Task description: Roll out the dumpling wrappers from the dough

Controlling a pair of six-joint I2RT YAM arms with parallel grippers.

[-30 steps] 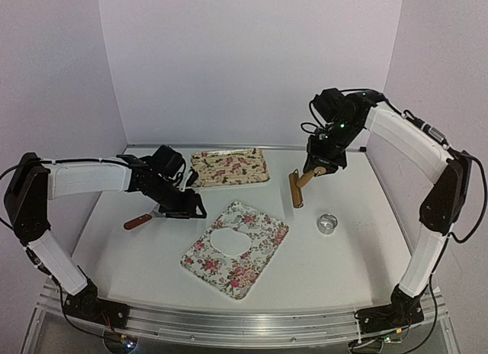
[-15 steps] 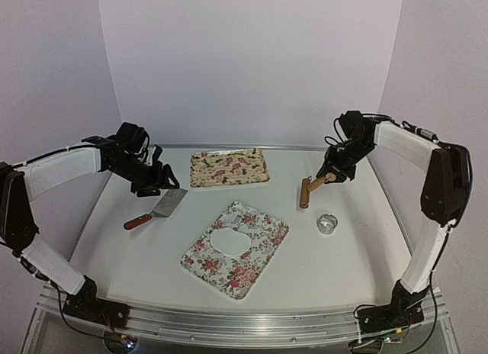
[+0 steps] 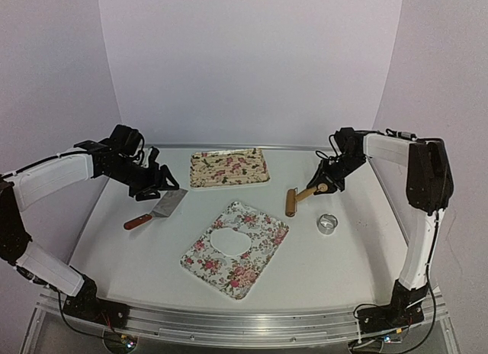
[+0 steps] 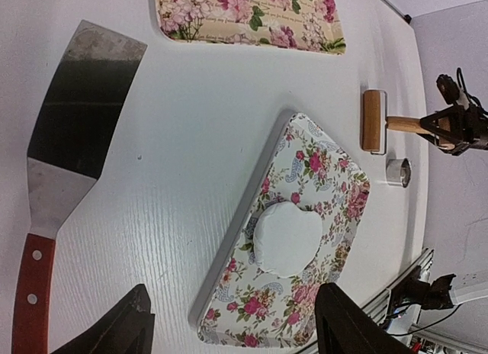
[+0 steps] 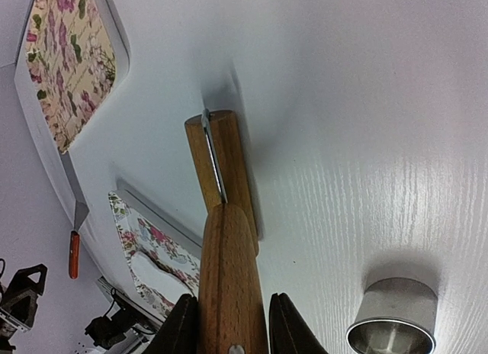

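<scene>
The dough point(image 3: 227, 240) is a flattened white patch with a notched edge, lying on the near flowered tray point(image 3: 263, 255). It also shows in the left wrist view as the dough point(image 4: 288, 238) and, partly, past the roller as the dough point(image 5: 156, 281). No dumpling wrappers are in view. My right gripper point(image 3: 324, 183) point(image 5: 232, 331) is shut on the wooden handle of a small roller point(image 3: 291, 201) point(image 5: 221, 171), whose barrel is down at the table, right of the tray. My left gripper point(image 3: 156, 182) point(image 4: 232, 335) stands open and empty above the table, behind a spatula point(image 3: 156, 210) point(image 4: 76, 133).
A second flowered tray point(image 3: 229, 167) point(image 4: 252, 14) lies at the back centre. A small shiny metal ring point(image 3: 328, 224) point(image 5: 393, 320) stands right of the near tray, close to the roller. The spatula lies flat left of the near tray, red handle toward the left.
My left gripper has opened, left the spatula on the table and drawn back to the left. My right arm has lowered the roller from a hanging pose down to the table.
</scene>
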